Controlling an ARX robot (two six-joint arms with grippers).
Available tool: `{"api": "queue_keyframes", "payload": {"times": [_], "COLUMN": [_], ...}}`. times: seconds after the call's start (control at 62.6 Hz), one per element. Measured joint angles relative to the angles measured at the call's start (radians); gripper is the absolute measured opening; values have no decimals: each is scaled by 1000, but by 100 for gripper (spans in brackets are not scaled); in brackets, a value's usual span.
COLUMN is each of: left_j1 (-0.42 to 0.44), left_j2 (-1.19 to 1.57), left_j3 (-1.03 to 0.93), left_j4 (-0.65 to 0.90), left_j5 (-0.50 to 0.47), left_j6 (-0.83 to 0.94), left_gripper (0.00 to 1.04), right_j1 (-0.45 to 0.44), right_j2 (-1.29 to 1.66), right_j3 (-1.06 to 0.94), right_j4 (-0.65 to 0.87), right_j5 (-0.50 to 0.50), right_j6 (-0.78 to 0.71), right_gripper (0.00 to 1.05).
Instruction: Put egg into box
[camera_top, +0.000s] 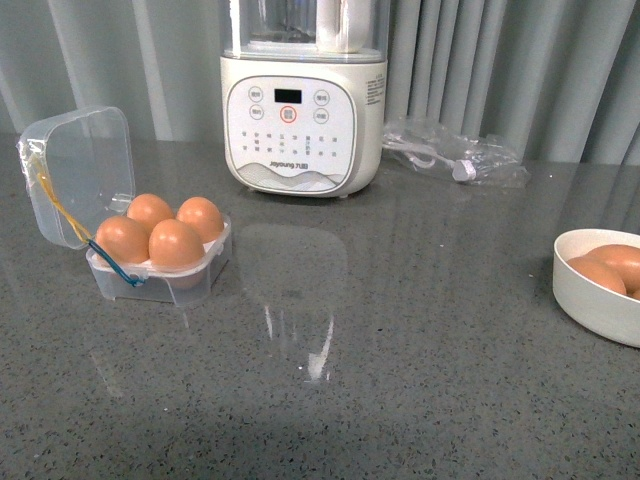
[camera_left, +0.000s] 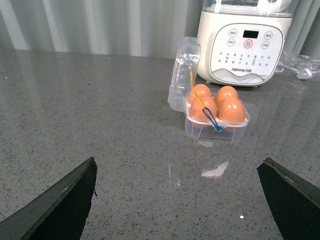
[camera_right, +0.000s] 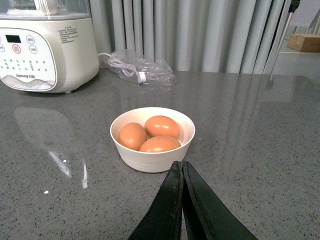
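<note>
Left gripper is hanging low over the grey speckled stone countertop with its dark fingers spread wide and nothing between them. The right gripper is pointing its tips, pressed flat together and empty, at a round white bowl just beyond them.

A tall cream-white kitchen blender with a button panel is standing at the middle of the countertop's back edge. Toward the left edge, in front of the blender, the small clear plastic four-slot egg box is sitting with its hinged clear lid standing open and thin yellow and blue bands trailing across it. The bowl is sitting at the right edge, well apart from the box.

Four brown eggs are filling all four slots of the box, so the loading is looking finished: no slot is waiting. Three more brown eggs are lying in the bowl with no room left for them, and neither gripper is carrying one.
</note>
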Motion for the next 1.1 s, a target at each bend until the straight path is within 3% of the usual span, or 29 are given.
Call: {"api": "queue_keyframes", "payload": {"times": [0.192, 0.303, 0.671, 0.894, 1.102], "left_j1": [0, 0, 0, 0, 0], "left_j2": [0, 0, 0, 0, 0], "left_j3": [0, 0, 0, 0, 0], "left_j4": [0, 0, 0, 0, 0], "left_j5": [0, 0, 0, 0, 0], "left_j6": [0, 0, 0, 0, 0], "left_gripper": [98, 98, 98, 98, 98], "right_j1": [0, 0, 0, 0, 0], "right_j2": [-46, -179, -215, -215, -215], "right_j3": [0, 1, 1, 1, 1], "right_j4": [-45, -212, -221, -221, -221], "right_j5": [0, 0, 0, 0, 0], "right_j6": [0, 0, -1, 0, 0], "right_gripper": [3, 3, 3, 55, 91]}}
